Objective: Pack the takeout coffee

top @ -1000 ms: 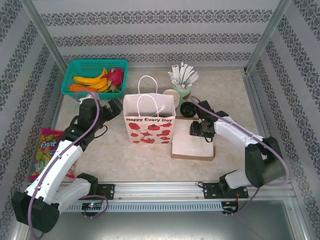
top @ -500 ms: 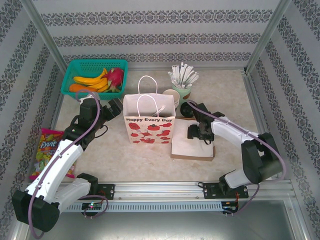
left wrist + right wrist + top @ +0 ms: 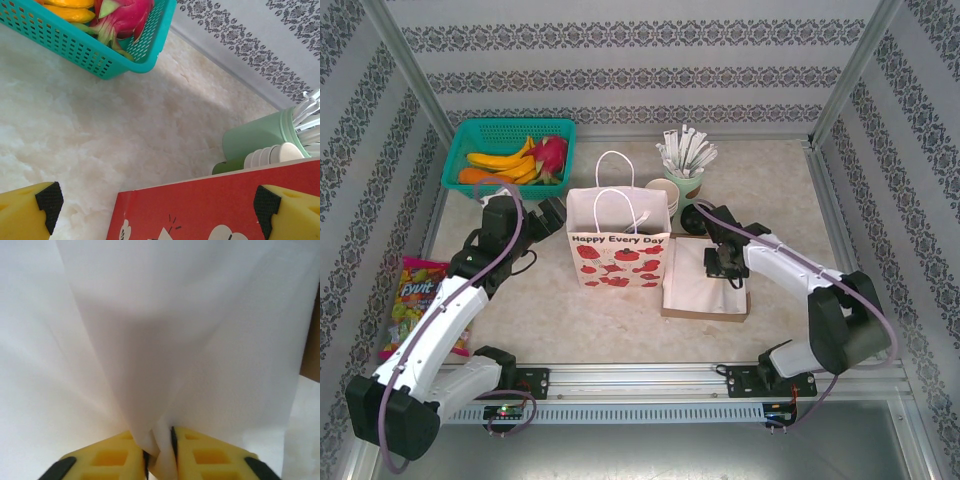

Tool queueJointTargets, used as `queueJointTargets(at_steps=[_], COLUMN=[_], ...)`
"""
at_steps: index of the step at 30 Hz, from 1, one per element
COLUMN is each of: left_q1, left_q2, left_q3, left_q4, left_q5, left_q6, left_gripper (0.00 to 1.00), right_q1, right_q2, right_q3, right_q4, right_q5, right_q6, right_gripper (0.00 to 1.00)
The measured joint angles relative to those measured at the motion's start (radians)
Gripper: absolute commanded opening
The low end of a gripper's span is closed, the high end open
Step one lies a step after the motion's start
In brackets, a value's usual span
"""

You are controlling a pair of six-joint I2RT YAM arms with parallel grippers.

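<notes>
Right gripper (image 3: 159,445) is pinching a white napkin (image 3: 150,340); left gripper (image 3: 156,201) is hanging open at the paper bag's (image 3: 618,250) ten o'clock. Takeout coffee (image 3: 692,217) is sitting in the paper bag.

Two readable prints, top view.
"Happy Every Day" on white paper bag with red pattern (image 3: 618,258); "Fyvit", partly legible, on colourful plastic snack packet (image 3: 410,295).
</notes>
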Motion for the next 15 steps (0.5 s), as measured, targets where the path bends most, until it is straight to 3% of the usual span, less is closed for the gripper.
queueJointTargets(at_steps=[6, 10, 15], left_q1=[0.000, 0.000, 0.000], left_q2=[0.001, 0.001, -0.018], left_q3=[0.000, 0.000, 0.010], left_q4=[0.000, 0.000, -0.006], left_q5=[0.000, 0.000, -0.029], left_q6=[0.000, 0.001, 0.040], left_gripper=[1.00, 1.00, 1.00], right_q1=[0.006, 0.006, 0.006], right_q2=[-0.038, -0.103, -0.293], right_q3=[0.000, -0.012, -0.048], right_q4=[-0.008, 0.003, 0.064], right_q5=[0.013, 0.018, 0.018], right_q6=[0.004, 0.000, -0.028], right_gripper=[0.01, 0.00, 0.00])
